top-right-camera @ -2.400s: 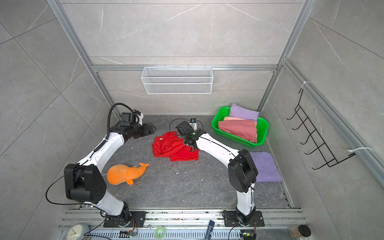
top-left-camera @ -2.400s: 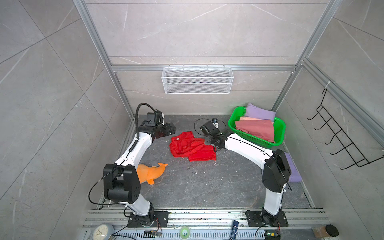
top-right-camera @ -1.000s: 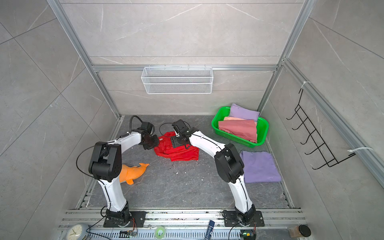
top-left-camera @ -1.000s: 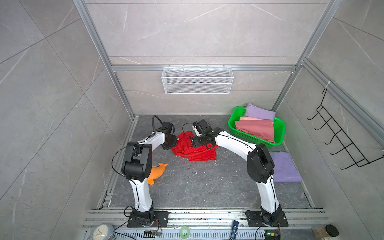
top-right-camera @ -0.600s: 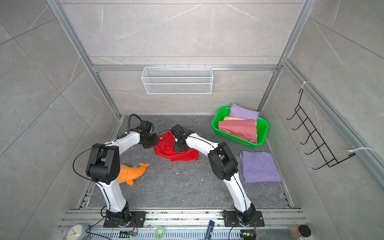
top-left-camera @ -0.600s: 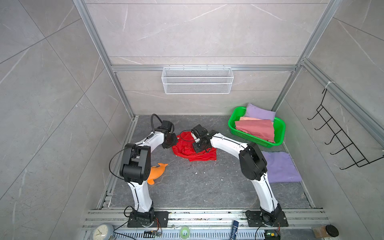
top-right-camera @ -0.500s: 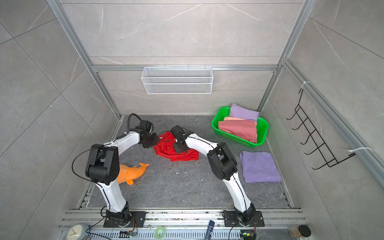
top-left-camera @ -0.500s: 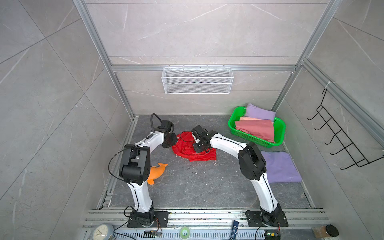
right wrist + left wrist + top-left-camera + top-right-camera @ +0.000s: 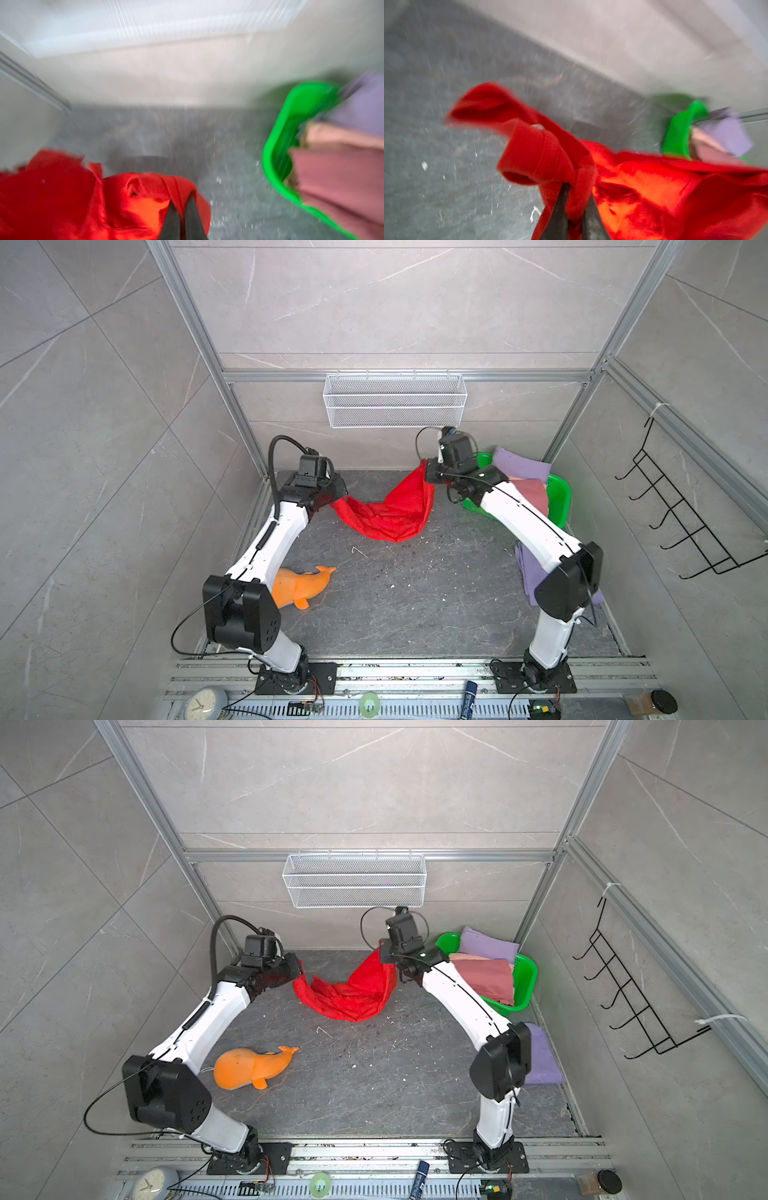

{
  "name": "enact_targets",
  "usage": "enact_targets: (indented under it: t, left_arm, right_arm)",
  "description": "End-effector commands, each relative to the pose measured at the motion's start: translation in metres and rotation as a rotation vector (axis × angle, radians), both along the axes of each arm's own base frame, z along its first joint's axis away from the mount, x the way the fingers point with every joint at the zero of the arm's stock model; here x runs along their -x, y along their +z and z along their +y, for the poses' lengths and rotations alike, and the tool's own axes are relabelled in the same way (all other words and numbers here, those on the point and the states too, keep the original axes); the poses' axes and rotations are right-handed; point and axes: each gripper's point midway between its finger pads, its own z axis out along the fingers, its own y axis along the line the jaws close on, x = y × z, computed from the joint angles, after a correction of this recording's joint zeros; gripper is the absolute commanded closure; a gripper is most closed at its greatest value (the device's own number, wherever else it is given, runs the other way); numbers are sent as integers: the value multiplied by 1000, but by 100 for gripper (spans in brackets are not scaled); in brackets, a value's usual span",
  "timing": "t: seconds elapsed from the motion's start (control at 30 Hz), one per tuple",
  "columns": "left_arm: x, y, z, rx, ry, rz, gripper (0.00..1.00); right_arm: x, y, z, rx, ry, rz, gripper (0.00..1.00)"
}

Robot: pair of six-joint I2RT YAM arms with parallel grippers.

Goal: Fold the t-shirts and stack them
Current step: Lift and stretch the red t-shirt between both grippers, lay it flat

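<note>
Jaws of left gripper [image 9: 333, 498] and right gripper [image 9: 428, 473] each pinch an end of the red t-shirt [image 9: 386, 516], which sags between them. Just beside the right jaws sits the green basket [image 9: 562, 499] holding folded t-shirts [image 9: 534, 494], partly behind the right arm [image 9: 528, 520]. Farther off lies an orange plush toy [image 9: 303, 587].

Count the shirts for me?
5. The red shirt hangs between the left gripper and right gripper; a lavender shirt, peach shirt and dusty rose shirt lie in the green basket; a second lavender shirt lies on the table beside it. Others may hide underneath.
</note>
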Motion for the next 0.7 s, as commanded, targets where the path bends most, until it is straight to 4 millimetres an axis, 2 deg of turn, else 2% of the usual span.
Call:
enact_targets:
  t: [0.0, 0.03, 0.1, 0.17, 0.27, 0.33, 0.37, 0.4, 0.47, 0.53, 0.67]
  left_arm:
    - [12, 77, 16, -29, 28, -225, 93]
    - [17, 82, 20, -38, 39, -247, 93]
    - [29, 80, 30, -64, 74, -280, 93]
    - [38, 63, 38, -71, 108, -266, 93]
    - [53, 13, 47, -45, 170, -162, 88]
    - [67, -37, 54, -17, 236, -46, 65]
    - [74, -58, 57, -19, 261, 11, 55]
    - [83, -81, 62, -11, 302, 86, 43]
    - [95, -109, 70, -31, 357, 179, 26]
    - [102, -119, 74, -51, 380, 232, 20]
    - [95, -107, 73, -114, 330, 220, 15]
  right_arm:
    - [23, 65, -25, -13, -72, -168, 99]
    - [32, 71, -35, -12, -96, -188, 98]
    - [48, 60, -56, 11, -151, -182, 98]
    - [61, 32, -69, 32, -190, -135, 98]
    - [83, -38, -90, 34, -278, 24, 98]
    - [102, -96, -107, 21, -375, 150, 97]
    - [111, -120, -113, 16, -416, 205, 93]
    - [121, -149, -118, 25, -448, 271, 82]
    - [134, -181, -127, 49, -508, 367, 52]
    - [138, -192, -127, 67, -515, 407, 44]
    - [125, -180, -118, 81, -469, 377, 39]
